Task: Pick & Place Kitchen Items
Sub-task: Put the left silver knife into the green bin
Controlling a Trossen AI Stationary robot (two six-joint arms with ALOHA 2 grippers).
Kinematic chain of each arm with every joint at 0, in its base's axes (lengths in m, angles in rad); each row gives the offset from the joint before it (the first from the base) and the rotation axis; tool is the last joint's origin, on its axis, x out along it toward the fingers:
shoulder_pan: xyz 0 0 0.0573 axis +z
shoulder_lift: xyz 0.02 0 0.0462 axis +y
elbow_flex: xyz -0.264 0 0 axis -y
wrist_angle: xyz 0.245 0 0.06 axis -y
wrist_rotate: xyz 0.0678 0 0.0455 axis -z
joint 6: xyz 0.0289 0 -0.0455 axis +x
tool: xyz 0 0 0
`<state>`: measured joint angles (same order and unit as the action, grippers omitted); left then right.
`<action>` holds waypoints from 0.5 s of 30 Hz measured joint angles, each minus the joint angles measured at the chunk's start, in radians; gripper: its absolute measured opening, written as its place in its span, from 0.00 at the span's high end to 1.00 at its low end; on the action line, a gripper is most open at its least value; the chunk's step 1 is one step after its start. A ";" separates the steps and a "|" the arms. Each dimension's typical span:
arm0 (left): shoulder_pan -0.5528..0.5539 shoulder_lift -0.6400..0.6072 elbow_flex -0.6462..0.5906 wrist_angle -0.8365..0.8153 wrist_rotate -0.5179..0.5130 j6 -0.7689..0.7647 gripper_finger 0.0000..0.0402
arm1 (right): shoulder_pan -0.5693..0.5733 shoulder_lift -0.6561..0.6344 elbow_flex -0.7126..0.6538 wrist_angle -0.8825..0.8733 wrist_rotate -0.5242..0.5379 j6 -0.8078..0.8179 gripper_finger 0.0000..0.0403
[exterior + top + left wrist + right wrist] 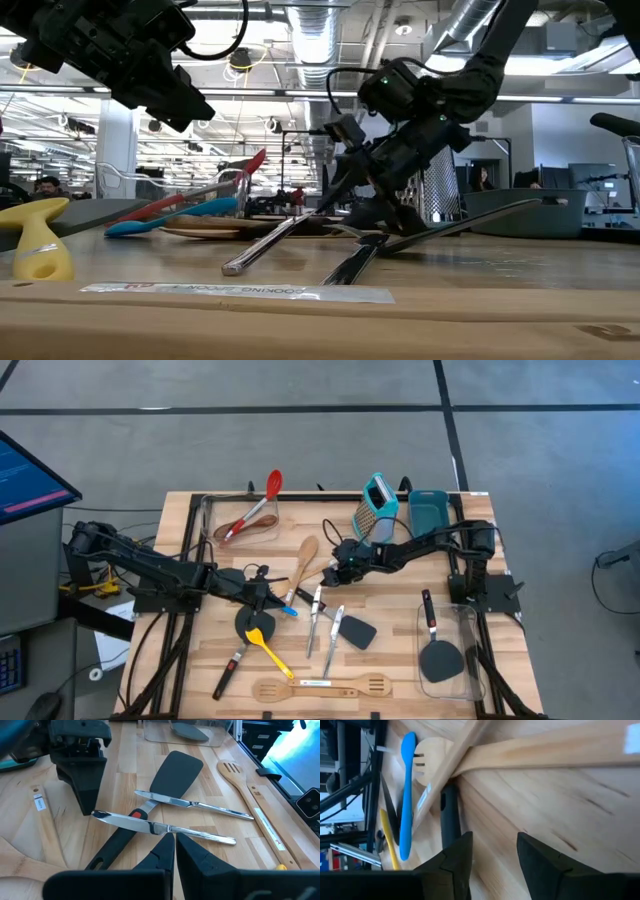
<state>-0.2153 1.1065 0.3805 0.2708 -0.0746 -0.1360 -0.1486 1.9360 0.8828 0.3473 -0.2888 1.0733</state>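
Utensils lie scattered mid-table as the right gripper [492, 865], jaws spread and empty, hovers over a wooden spoon [303, 558]: light, stiff, smooth, probably best pinched mid-handle. Left gripper [174, 851], pressed together, waits above two table knives [165, 827].

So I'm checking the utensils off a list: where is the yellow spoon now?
In the high view the yellow spoon lies front-left of the table's middle, beside a black spatula and just above the wooden slotted spatula.

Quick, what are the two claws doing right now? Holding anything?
Left gripper: jaws closed, holding nothing.
Right gripper: jaws open, empty, low over the table.
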 joint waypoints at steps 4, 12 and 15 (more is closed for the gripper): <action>0.000 0.000 0.000 0.000 0.000 0.000 0.99 | 0.001 0.006 0.022 0.018 -0.001 -0.010 0.65; 0.000 0.000 0.000 0.000 0.000 0.000 0.99 | 0.003 0.005 0.028 0.016 -0.002 -0.036 0.66; 0.000 0.000 0.000 0.000 0.000 0.000 0.99 | 0.003 0.005 0.028 0.014 -0.022 -0.036 0.65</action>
<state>-0.2153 1.1065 0.3805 0.2704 -0.0746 -0.1360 -0.1460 1.9408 0.9108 0.3614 -0.3111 1.0374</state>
